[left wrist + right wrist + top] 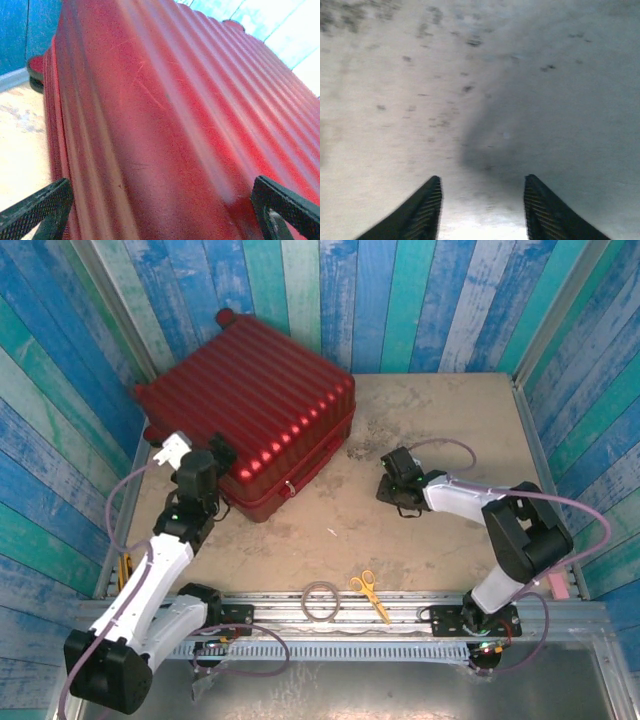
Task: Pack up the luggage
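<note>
**Left tool spread wide at the shell of the shut red luggage**

Left tool [161,180] has its jaws far apart with nothing between them, pointed at the ribbed side of the luggage [250,405]. In the left wrist view both fingers [37,210] frame the glossy red ribs. Whether they touch the shell I cannot tell.

The luggage lies shut on its broad side in the far left corner of the counter [440,420], turned at a slant. Its far corner, with a small wheel [226,316], sits just beside the back wall [330,290] of blue and teal painted planks. Its left corner comes close to the counter's left edge, so little room is left on those two sides. Its near corner points towards the middle of the counter, with a small metal fitting [290,487] on the seam there.

To the right of the luggage the counter is bare and stained, open as far as the right wall. The right tool [395,485] is in that stretch, well apart from the luggage. Its jaws are apart and hold nothing, and it is aimed down close over the speckled surface.

Along the near edge, on the metal rail [400,602] between the two arm bases, lie yellow-handled scissors [370,592] and, just beside them, a small greyish ring [320,600].
</note>
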Tool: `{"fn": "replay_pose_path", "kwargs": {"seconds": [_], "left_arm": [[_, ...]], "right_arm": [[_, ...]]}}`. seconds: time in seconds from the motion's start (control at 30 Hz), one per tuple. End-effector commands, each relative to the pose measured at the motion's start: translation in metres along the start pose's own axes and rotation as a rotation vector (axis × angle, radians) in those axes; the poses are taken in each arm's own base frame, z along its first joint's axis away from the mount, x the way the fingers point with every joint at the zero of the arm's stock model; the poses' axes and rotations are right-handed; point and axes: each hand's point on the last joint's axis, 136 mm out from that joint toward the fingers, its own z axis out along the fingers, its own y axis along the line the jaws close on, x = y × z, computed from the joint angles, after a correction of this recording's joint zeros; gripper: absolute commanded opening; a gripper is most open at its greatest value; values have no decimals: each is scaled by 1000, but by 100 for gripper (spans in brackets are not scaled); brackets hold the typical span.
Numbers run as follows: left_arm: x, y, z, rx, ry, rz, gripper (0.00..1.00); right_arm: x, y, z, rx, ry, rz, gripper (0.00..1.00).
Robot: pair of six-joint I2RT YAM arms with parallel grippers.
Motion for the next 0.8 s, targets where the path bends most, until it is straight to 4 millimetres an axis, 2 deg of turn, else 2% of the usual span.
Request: {"fn": "replay_pose_path", "kwargs": {"seconds": [0.0,0.07,0.17,0.27,0.4,0.5,0.53,0.57,0.6,0.67,0.77], "left_arm": [[-42,-15,-9,-40,-57,255,95],[-77,-27,-4,-127,-95,360,94],[-128,-41,28,-273,-76,479,94],[-164,-46,87,-302,-8,459,94],[-196,-42,172,-309,80,431,94],[-194,-18,241,-282,145,388,96],[-193,-10,257,-264,149,365,98],[-189,4,273,-256,158,339,100],[-181,22,289,-248,178,315,98],[-161,54,309,-249,224,275,94],[-127,86,326,-262,314,270,90]], "right_arm": [[-18,47,-22,-129,-50,-90,56],[-29,58,-29,-150,-71,-110,59],[-36,69,-36,-182,-88,-129,59],[-39,71,-37,-184,-98,-157,59],[-34,70,-35,-204,-94,-176,58],[-25,69,-32,-229,-81,-184,58],[-22,68,-30,-233,-73,-188,58],[-10,75,-30,-253,-56,-215,58],[-6,74,-28,-255,-44,-220,58],[0,73,-25,-257,-29,-233,58],[8,75,-24,-258,-15,-264,58]]}}
